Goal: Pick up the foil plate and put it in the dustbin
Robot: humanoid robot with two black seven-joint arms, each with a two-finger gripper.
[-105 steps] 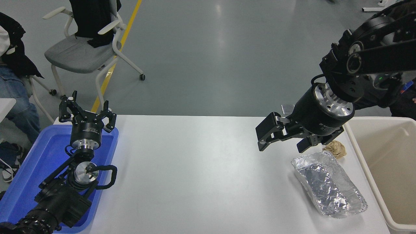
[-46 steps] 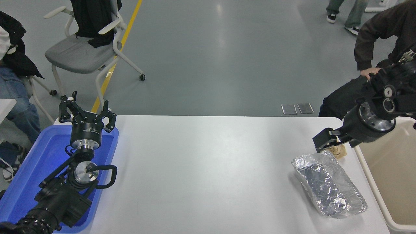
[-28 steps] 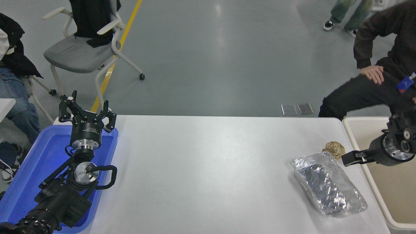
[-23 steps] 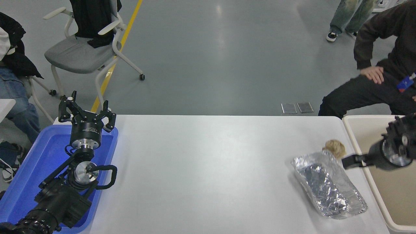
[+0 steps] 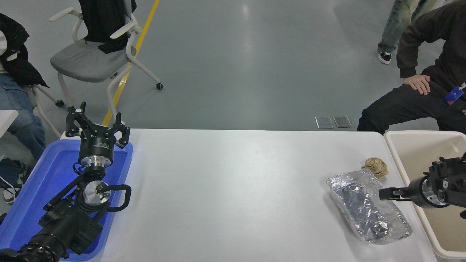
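right gripper [image 5: 386, 193] lowered from 12 o'clock to foil plate [image 5: 367, 207] 3 o'clock rim, grip state unreadable; grasp pending, dustbin [image 5: 407, 174] adjacent

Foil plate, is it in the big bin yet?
Not yet. Nothing looks done: the foil plate lies on the white table, outside the dustbin. In hand: the right claw reaches in at the plate's right rim, not clearly gripping. The left claw is parked over the blue tray. Left: grab, lift, drop it in.
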